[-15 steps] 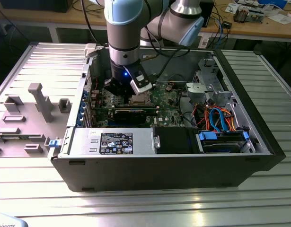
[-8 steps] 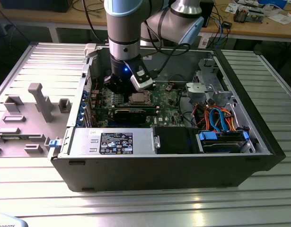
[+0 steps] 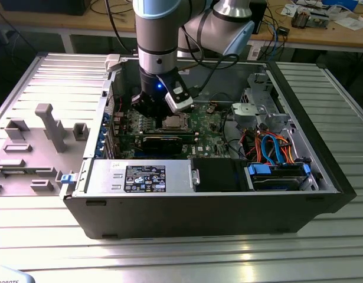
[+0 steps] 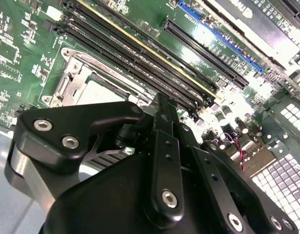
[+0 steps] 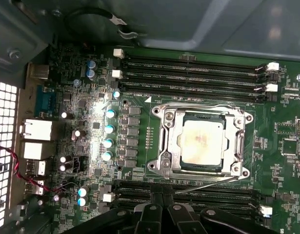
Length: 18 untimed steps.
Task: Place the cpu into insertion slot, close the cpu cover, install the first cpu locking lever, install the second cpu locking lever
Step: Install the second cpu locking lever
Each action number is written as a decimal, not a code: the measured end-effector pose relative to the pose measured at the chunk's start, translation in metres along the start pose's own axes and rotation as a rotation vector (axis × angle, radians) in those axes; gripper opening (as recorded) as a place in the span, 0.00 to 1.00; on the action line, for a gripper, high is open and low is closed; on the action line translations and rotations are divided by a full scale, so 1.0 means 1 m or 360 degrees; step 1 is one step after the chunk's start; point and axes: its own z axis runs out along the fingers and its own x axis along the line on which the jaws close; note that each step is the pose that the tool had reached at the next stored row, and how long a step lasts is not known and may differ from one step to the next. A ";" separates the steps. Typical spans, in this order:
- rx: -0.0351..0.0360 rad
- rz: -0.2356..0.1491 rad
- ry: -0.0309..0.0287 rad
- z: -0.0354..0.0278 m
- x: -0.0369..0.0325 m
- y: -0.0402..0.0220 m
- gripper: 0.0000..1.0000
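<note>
Hovering low over the green motherboard inside the open computer case, the gripper sits beside the insertion slot; its fingers look pressed together with nothing visibly between them, though the tips are partly masked by its own body; the cpu lies seated in the slot, the cpu cover down around it; 1 thin locking lever slants along the socket edge nearest the gripper, seemingly unlatched; judgement: push the lever sideways under its hook, keeping clear of the memory slots; the second lever is hard to make out; hook positions unclear.
</note>
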 end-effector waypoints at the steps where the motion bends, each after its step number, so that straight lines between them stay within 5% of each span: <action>1: -0.0002 0.0000 0.00009 0.0002 0.0000 -0.0003 0.11; 12: -0.0016 -0.0004 0.00286 0.0029 0.0006 -0.0062 0.11; 18: -0.0039 -0.0003 0.00464 0.0063 -0.0007 -0.0083 0.11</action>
